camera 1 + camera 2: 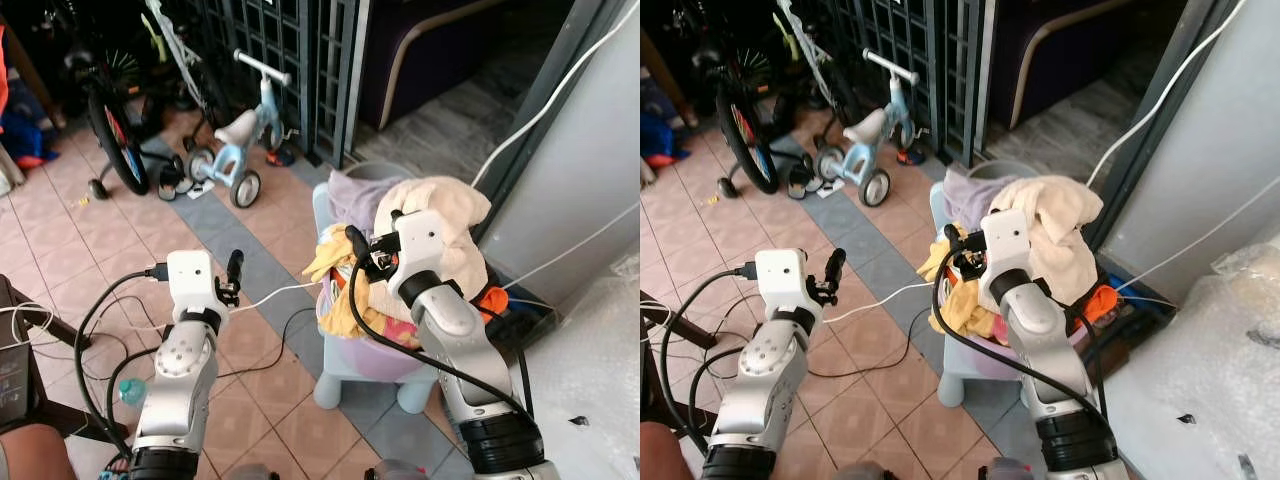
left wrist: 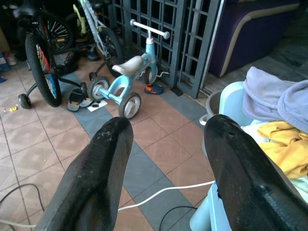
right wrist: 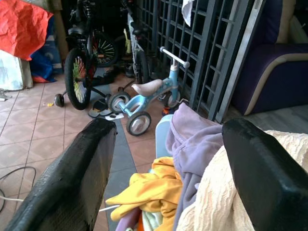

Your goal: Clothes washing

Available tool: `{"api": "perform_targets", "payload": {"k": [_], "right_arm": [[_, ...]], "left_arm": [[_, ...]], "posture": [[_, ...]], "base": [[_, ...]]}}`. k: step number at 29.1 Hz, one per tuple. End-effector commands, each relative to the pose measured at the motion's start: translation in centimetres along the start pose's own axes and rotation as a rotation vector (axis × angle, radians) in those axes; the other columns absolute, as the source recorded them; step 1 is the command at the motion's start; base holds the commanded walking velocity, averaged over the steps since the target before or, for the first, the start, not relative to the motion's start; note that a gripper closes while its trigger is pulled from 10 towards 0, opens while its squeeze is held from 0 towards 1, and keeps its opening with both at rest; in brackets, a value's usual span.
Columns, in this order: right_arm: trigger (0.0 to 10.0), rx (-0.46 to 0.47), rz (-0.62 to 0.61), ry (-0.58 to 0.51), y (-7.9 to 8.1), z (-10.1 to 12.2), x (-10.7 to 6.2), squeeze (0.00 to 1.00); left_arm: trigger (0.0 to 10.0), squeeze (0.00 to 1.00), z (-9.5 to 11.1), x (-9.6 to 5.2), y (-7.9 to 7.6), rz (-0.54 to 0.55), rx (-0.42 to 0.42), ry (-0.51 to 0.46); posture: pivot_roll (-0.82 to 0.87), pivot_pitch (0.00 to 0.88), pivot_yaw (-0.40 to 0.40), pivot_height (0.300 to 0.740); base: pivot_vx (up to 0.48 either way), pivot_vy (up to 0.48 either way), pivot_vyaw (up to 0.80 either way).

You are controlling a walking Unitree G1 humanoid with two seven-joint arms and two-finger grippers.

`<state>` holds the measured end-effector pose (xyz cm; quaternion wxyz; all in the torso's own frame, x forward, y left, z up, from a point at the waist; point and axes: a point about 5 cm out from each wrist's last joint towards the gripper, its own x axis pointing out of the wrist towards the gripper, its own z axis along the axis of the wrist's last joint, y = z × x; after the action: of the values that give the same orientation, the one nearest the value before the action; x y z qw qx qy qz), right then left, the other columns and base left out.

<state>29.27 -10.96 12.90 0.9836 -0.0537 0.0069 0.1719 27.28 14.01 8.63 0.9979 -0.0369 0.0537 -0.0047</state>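
Observation:
A purple laundry basket (image 1: 362,357) stands on a pale blue plastic chair (image 1: 340,388), heaped with clothes. On top lie a cream towel (image 1: 452,212), a lavender garment (image 1: 350,196) and a yellow garment (image 1: 326,264). My right gripper (image 1: 356,246) hovers at the pile's left side, just above the yellow garment (image 3: 144,190), open with nothing between its fingers. My left gripper (image 1: 234,270) is held over the tiled floor to the left of the chair, open and empty. Between its fingers (image 2: 103,159) the floor and the chair's edge show.
A blue tricycle (image 1: 240,142), a bicycle (image 1: 108,118) and sandals stand ahead by a grey metal gate (image 1: 290,50). A white cable (image 1: 272,294) and black cables cross the floor. A grey-white wall (image 1: 590,180) rises on the right. A person's knee (image 1: 30,455) is at the bottom left.

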Motion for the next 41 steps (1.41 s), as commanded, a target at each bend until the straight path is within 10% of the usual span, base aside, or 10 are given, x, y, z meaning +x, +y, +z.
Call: {"api": "perform_targets", "payload": {"k": [1,25,26,41], "right_arm": [[10.0,-0.019,-0.023,0.037,-0.8,-0.6,-0.3,0.00],[10.0,0.024,-0.151,0.472,-0.3,-7.9,1.1,0.00],[0.0,0.028,-0.151,0.478,-0.1,-8.1,1.5,0.00],[0.0,0.105,-0.195,0.496,0.0,-9.2,2.0,0.00]], "left_arm": [[10.0,0.00,0.1,0.0,-0.9,-0.027,-0.004,0.003],[10.0,0.00,-0.2,-0.7,-0.5,0.016,0.000,0.066],[10.0,0.00,-0.2,-0.9,-0.3,0.024,-0.001,0.071],[10.0,0.00,-0.7,-1.7,0.2,0.020,0.004,0.128]], "posture": [[-0.04,0.057,0.031,0.740],[0.03,0.108,0.024,0.740],[0.05,0.116,0.021,0.740],[0.05,0.129,0.012,0.740]], "base": [[0.000,0.000,0.00],[0.000,0.000,0.00],[0.000,0.000,0.00],[0.000,0.000,0.00]]}}
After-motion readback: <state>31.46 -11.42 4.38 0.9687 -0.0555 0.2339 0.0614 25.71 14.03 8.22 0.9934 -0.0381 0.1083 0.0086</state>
